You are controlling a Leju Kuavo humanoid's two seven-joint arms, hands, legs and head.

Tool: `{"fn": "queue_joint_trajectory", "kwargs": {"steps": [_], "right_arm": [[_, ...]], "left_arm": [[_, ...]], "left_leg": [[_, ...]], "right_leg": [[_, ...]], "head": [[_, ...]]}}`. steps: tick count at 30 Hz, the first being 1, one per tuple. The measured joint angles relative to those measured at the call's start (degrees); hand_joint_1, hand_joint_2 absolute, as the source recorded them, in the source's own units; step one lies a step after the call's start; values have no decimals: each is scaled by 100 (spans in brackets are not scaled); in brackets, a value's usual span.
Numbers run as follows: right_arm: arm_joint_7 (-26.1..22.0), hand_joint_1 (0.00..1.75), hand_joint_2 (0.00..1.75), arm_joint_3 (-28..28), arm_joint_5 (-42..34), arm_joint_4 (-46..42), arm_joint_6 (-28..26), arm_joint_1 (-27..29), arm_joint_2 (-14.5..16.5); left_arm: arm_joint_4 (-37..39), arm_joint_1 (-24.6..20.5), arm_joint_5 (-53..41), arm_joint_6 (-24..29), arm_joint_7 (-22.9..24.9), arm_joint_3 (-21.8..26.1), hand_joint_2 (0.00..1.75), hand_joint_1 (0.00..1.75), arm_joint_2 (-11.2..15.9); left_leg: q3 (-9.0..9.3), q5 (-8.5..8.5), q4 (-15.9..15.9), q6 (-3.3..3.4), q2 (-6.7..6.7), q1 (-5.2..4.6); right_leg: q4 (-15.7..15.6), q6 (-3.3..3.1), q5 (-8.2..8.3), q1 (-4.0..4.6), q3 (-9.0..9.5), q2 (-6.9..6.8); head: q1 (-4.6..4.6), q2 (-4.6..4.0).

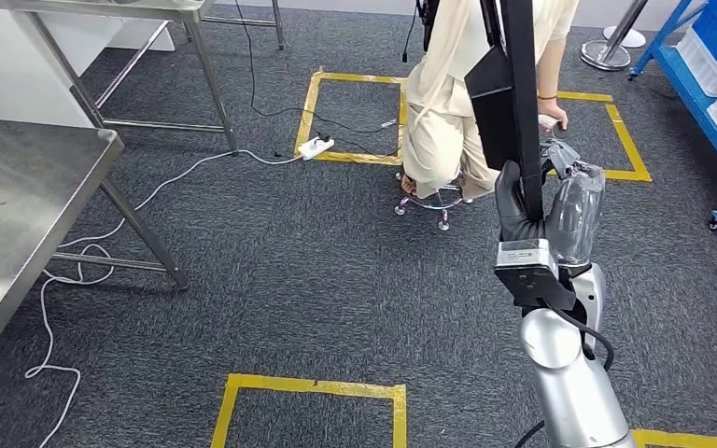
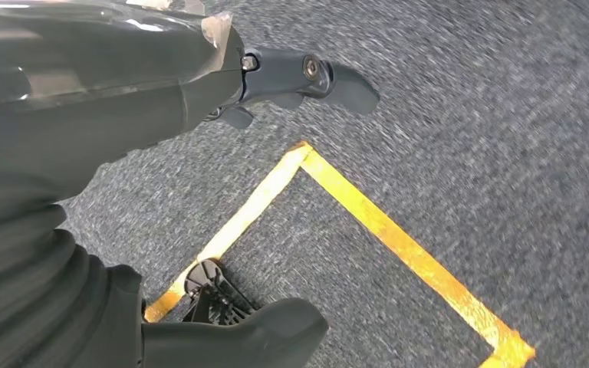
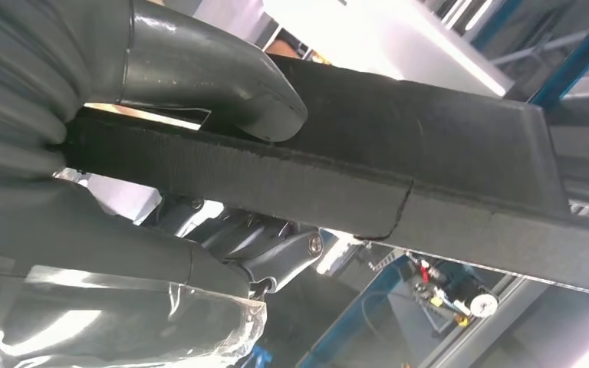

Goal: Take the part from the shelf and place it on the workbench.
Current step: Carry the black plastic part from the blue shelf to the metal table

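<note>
1. Head view: my right hand (image 1: 546,201) grips a long black flat part (image 1: 513,93) near its lower end, holding it upright above the dark grey carpet (image 1: 317,261). A person in pale clothes (image 1: 448,103) sits on a wheeled stool (image 1: 434,198) just behind the part. The bare steel workbench (image 1: 19,205) stands well apart on the left, and a blue shelf rack (image 1: 709,93) with white bins on the right.
2. Left wrist view: my left hand (image 2: 161,100) hangs over the carpet and a yellow tape square (image 2: 368,215); its fingers hold nothing and lie apart.
3. Right wrist view: my thick grey thumb (image 3: 222,80) presses on the part's black fabric-like face (image 3: 429,153), my fingers wrapped beneath it.
</note>
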Motion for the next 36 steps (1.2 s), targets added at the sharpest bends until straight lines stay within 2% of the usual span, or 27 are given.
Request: {"fn": "queue_joint_trajectory", "kwargs": {"steps": [1, 3, 4, 5, 7, 8, 9, 10, 12, 13, 14, 15, 16, 18, 19, 20, 21, 23, 25, 27, 29, 30, 31, 33, 34, 35, 36], "right_arm": [[2, 175, 175, 0, 0, 2, 1, -4, -2], [6, 175, 175, 1, 2, 5, 4, -32, -2], [8, 175, 175, 1, 3, 8, 7, -52, -1], [11, 175, 175, 2, 4, 13, 8, -72, 1], [21, 175, 175, 4, 4, 28, 11, -112, 6], [27, 175, 175, 4, 4, 35, 15, -133, 13], [31, 175, 175, 4, 4, 40, 19, -151, 22], [33, 175, 175, 4, 4, 43, 22, -165, 31], [37, 175, 175, 3, 4, 52, 27, -176, 42], [38, 175, 175, 4, 4, 60, 27, -175, 43], [38, 175, 175, 5, 4, 70, 28, -174, 43], [38, 175, 175, 6, 4, 80, 28, -173, 44], [38, 175, 175, 7, 4, 87, 28, -173, 44], [39, 175, 175, 7, 4, 92, 28, -179, 45], [40, 175, 175, 7, 4, 93, 28, -187, 46], [44, 175, 175, 7, 4, 96, 28, -195, 48], [48, 175, 175, 8, 4, 100, 29, -203, 52], [62, 175, 175, 11, 4, 109, 32, -218, 61], [73, 175, 175, 11, 4, 116, 35, -243, 63], [77, 175, 175, 8, 3, 131, 35, -266, 60], [78, 175, 175, 7, 2, 166, 36, -272, 57], [79, 175, 175, 7, 2, 187, 36, -272, 57], [79, 175, 175, 7, 2, 209, 36, -274, 57], [79, 175, 175, 3, 2, 234, 35, -277, 55], [77, 175, 175, -1, 2, 241, 33, -277, 53], [75, 175, 175, -5, 2, 244, 31, -277, 51], [73, 175, 175, -8, 2, 247, 30, -275, 49]], "left_arm": [[0, 1, 4, 0, 0, 0, 175, 0, 0], [0, -2, 14, 0, -1, 0, 175, 0, 1], [0, -4, 19, 0, -1, 0, 175, 0, 2], [0, -3, 25, 3, -2, 1, 175, 0, 3], [0, 13, 32, 9, -2, 4, 175, 0, 4], [0, 24, 35, 13, -2, 6, 175, 0, 4], [0, 30, 37, 14, -2, 7, 175, 0, 3], [0, 31, 38, 14, -2, 7, 175, 0, 3], [0, 23, 39, 14, -2, 7, 175, 0, 7], [0, 22, 39, 14, -2, 7, 175, 0, 9], [0, 22, 39, 14, -2, 7, 175, 0, 11], [0, 24, 39, 14, -2, 8, 175, 0, 11], [0, 25, 39, 14, -2, 9, 175, 0, 13], [0, 21, 39, 14, -2, 10, 175, 0, 16], [0, 17, 39, 15, -3, 11, 175, 0, 18], [0, 13, 39, 15, -3, 11, 175, 0, 18], [0, 10, 39, 17, -4, 11, 175, 0, 19], [0, 11, 40, 22, -5, 12, 175, 0, 21], [0, 9, 50, 27, -6, 15, 175, 0, 21], [0, 1, 68, 26, -7, 19, 175, 0, 20], [0, -3, 79, 19, -10, 22, 175, 0, 20], [0, -2, 81, 16, -13, 24, 175, 0, 20], [0, -1, 81, 9, -17, 26, 175, 0, 20], [0, -2, 58, -3, -50, 28, 175, 0, 20], [0, -4, 39, -7, -79, 28, 175, 0, 20], [0, -6, 16, -6, -111, 27, 175, 0, 20], [0, -3, -2, -4, -138, 27, 175, 0, 20]], "left_leg": [[-2, 11, 1, -15, -64, 6], [-10, 32, 10, -64, -183, 12], [-23, 45, 14, -100, -235, 12], [-41, 62, 13, -141, -278, 11], [-80, 111, -11, -232, -355, 28], [-103, 111, -3, -265, -330, 42], [-140, 62, 59, -287, -243, 49], [-213, -54, 222, -299, -122, 50], [-493, -443, 892, -311, 106, 46], [-654, -617, 1276, -319, 140, 47], [-761, -714, 1548, -322, 151, 47], [-771, -711, 1623, -317, 160, 46], [-655, -608, 1456, -302, 177, 42], [-209, -330, 707, -239, 315, 12], [-24, -236, 374, -202, 388, -16], [83, -194, 168, -169, 441, -45], [107, -196, 93, -143, 453, -74], [99, -150, 49, -91, 360, -81], [121, -96, -24, -24, 284, -46], [127, -62, -62, 18, 207, -22], [111, -49, -60, 20, 102, -15], [107, -44, -59, 12, 43, -10], [107, -38, -56, -1, -20, -1], [106, -25, -51, -49, -145, 27], [94, -22, -40, -88, -205, 30], [76, -12, -37, -135, -256, 33], [54, 4, -44, -184, -300, 40]], "right_leg": [[-227, 58, 127, -26, 111, 15], [-1034, 161, 454, -86, 485, 140], [-1348, 174, 565, -97, 625, 201], [-1521, 166, 621, -91, 696, 244], [-1563, 94, 662, -48, 703, 203], [-1569, 51, 690, -58, 700, 163], [-1580, -2, 717, -69, 699, 124], [-1594, -60, 738, -80, 698, 79], [-1599, -136, 749, -41, 689, -16], [-1599, -153, 749, -11, 683, -70], [-1599, -156, 748, 16, 678, -124], [-1598, -157, 747, 37, 674, -177], [-1598, -157, 746, 53, 675, -227], [-1596, -158, 741, 78, 679, -317], [-1593, -157, 738, 102, 673, -357], [-1590, -153, 737, 118, 666, -393], [-1590, -145, 738, 130, 658, -430], [-1586, -108, 730, 141, 644, -487], [-1425, -67, 621, 121, 565, -353], [-838, -61, 345, 68, 298, -112], [-128, -34, 103, 15, -31, -17], [21, 7, 88, -15, -102, -8], [-63, 68, 169, -46, -63, -2], [-780, 208, 492, -130, 265, 96], [-1164, 250, 629, -155, 438, 183], [-1432, 259, 716, -171, 555, 254], [-1560, 240, 747, -161, 605, 298]], "head": [[-1, 0], [-1, 0], [-1, 0], [-3, 0], [-2, 0], [-7, 0], [-13, 0], [-22, 0], [-33, 0], [-33, 0], [-33, 0], [-34, 0], [-34, 0], [-34, 0], [-29, 0], [-30, 0], [-27, 0], [-29, 0], [-22, 0], [-10, 0], [-5, 0], [-5, 0], [-4, 0], [-2, 0], [-2, 0], [-5, 0], [-7, 0]]}}
